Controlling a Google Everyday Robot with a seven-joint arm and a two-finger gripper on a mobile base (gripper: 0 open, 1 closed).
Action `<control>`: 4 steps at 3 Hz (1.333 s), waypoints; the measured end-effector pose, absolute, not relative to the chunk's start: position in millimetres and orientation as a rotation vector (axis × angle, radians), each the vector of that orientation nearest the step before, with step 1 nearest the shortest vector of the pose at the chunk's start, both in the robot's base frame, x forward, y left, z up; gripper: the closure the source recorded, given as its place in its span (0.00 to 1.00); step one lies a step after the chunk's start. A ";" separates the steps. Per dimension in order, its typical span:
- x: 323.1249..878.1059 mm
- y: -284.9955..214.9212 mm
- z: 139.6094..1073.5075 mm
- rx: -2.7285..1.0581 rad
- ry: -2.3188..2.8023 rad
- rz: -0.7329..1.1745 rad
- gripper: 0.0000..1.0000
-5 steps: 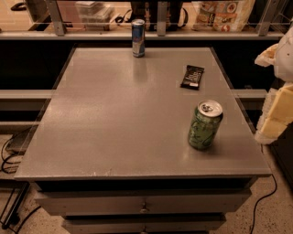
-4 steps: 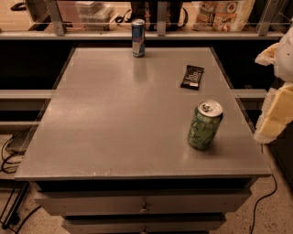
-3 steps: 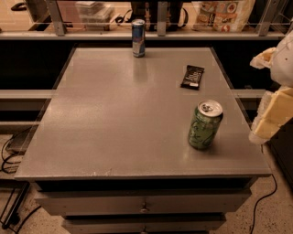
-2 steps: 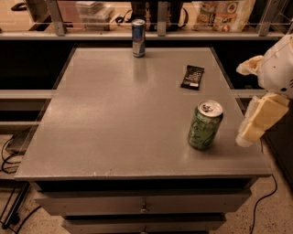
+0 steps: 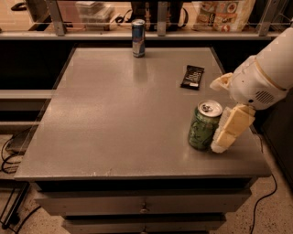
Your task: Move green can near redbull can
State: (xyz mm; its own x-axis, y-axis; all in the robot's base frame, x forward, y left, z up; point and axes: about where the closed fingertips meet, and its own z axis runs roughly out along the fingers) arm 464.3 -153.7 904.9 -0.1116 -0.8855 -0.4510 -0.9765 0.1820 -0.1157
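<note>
The green can [image 5: 203, 125] stands upright near the front right of the grey table [image 5: 114, 114]; it has pale mottling and a silver top. The redbull can [image 5: 138, 38], slim, blue and silver, stands upright at the far edge of the table, left of centre. My gripper [image 5: 216, 116] comes in from the right on a white arm and is open. Its near cream finger [image 5: 231, 129] is right beside the green can's right side. Its far finger [image 5: 221, 82] is just behind and to the right of the can. Neither finger is closed on the can.
A black snack bar [image 5: 192, 76] lies on the table between the two cans, towards the right. A shelf rail with bags and boxes [image 5: 219, 13] runs behind the table. Drawers sit under the front edge. Cables lie on the floor at the left.
My gripper has moved left from beyond the table's right edge to right beside the green can. Both cans and the snack bar have stayed in place.
</note>
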 end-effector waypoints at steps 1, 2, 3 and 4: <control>465.7 -153.9 890.4 -1.733 2.095 0.306 0.22; 466.9 -164.1 891.4 -1.692 2.137 0.266 0.45; 473.9 -171.8 907.7 -1.673 2.140 0.201 0.69; 490.7 -170.5 929.8 -1.650 2.106 0.175 0.92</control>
State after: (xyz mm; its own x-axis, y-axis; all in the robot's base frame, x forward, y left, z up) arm 490.7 -170.5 929.8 -0.1780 -0.8875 -0.4250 -0.9454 0.2741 -0.1765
